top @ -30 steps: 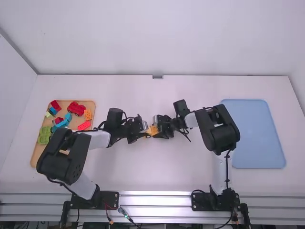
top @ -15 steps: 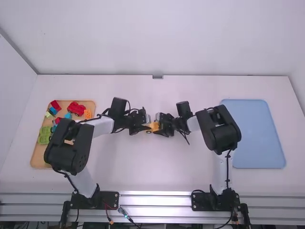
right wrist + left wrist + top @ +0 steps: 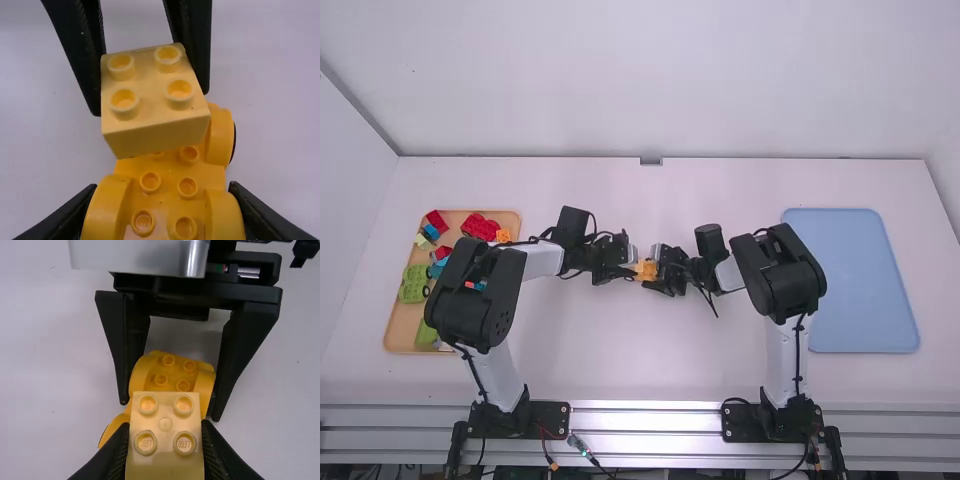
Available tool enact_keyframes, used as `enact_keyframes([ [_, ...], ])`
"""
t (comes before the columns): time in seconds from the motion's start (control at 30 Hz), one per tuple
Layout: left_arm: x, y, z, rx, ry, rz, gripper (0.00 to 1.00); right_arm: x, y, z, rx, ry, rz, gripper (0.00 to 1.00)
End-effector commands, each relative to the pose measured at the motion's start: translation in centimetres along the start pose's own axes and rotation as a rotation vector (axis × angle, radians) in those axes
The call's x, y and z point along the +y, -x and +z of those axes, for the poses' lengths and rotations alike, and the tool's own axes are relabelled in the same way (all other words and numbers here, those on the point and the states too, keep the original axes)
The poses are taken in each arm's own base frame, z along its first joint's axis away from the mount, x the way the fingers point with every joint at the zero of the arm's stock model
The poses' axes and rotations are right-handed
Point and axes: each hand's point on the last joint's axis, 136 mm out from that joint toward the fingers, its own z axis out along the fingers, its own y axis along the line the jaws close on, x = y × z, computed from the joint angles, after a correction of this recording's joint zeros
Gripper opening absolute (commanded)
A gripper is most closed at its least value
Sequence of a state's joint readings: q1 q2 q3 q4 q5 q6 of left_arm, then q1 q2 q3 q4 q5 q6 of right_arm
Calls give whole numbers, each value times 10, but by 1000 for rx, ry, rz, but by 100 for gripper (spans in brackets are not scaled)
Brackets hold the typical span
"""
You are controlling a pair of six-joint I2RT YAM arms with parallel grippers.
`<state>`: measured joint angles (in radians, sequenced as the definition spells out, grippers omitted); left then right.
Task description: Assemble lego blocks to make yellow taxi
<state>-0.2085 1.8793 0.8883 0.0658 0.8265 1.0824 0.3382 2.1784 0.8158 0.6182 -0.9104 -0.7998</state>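
At mid-table in the high view, my left gripper (image 3: 627,266) and my right gripper (image 3: 659,270) face each other around the yellow pieces (image 3: 646,270). In the left wrist view, my left gripper (image 3: 165,432) is shut on a pale yellow 2x2 block (image 3: 165,455), studs showing. Beyond it is the yellow car base (image 3: 172,371), between the right gripper's fingers. My right gripper (image 3: 164,195) is part open around this car base (image 3: 167,181) in the right wrist view. The pale block (image 3: 152,112) overlaps the base's far part; contact cannot be told.
A wooden tray (image 3: 400,325) at the left holds red, blue, green and orange pieces, partly under the left arm. At the right lies a blue mat or tray (image 3: 860,280). Both forearms span the middle of the white table (image 3: 650,360).
My left gripper and the yellow pieces have shifted slightly to the right. The left arm's elbow has swung right, uncovering more of the tray's near part.
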Motion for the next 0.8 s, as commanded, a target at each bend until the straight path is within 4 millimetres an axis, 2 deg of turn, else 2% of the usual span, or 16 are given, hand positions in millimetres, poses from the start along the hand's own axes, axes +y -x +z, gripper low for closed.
enact_keyframes([
  [0.0, -3, 2, 1, -18, -14, 26, 2, 8, -26, 2, 81, -13, 41, 60],
  [0.1, -2, 2, 1, -19, -12, 31, 2, 6, -25, 2, 76, -19, 40, 80],
  [0.27, -1, 0, -1, -16, -9, 23, 2, 5, -19, 7, 70, -9, 38, 83],
  [0.33, -1, 0, 0, -13, -9, 25, 2, 0, -20, 7, 80, -27, 66, 79],
  [0.5, 2, -5, -2, 8, 6, 19, 2, 6, -21, 7, 89, 16, 38, 56],
  [0.6, 1, -5, -2, 8, 2, 19, 2, 10, -24, 7, 101, 39, 24, 52],
  [0.77, -4, -1, -1, -9, -20, 13, 2, 16, -29, 6, 122, 70, -21, 52],
])
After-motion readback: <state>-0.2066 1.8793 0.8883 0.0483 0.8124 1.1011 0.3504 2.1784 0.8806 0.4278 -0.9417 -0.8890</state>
